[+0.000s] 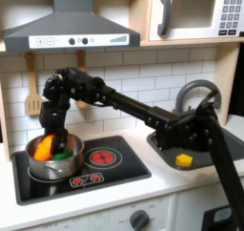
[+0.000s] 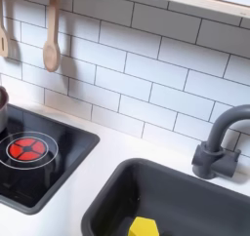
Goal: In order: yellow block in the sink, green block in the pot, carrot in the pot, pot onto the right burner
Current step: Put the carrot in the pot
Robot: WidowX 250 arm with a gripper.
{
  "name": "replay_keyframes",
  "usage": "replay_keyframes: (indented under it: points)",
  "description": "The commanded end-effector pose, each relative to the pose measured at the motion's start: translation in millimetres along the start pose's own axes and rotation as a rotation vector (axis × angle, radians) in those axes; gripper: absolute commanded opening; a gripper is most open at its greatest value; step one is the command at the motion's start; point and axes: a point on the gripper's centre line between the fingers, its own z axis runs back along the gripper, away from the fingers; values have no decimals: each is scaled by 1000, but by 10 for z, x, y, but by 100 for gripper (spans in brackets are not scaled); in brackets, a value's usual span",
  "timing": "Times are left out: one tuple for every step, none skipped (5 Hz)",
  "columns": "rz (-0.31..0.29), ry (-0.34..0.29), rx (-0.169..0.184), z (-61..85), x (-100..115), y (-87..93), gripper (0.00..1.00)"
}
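Observation:
The silver pot stands on the left burner in the first exterior view. Inside it the orange carrot leans against the left wall, and the green block lies beside it. My gripper hangs straight down into the pot, its fingers apart and a little right of the carrot's top. The yellow block lies in the dark grey sink in both exterior views.
The right burner glows red beside the pot. A dark arched faucet stands behind the sink. Wooden utensils hang on the tiled wall, with a range hood above the stove.

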Motion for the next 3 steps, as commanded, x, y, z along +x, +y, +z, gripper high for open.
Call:
replay_keyframes:
  points:
    - [-43,0,-49,130,-48,-62,100]
    - [-79,13,-101,322,-105,-120,100]
    - [-159,9,-134,419,-74,-121,100]
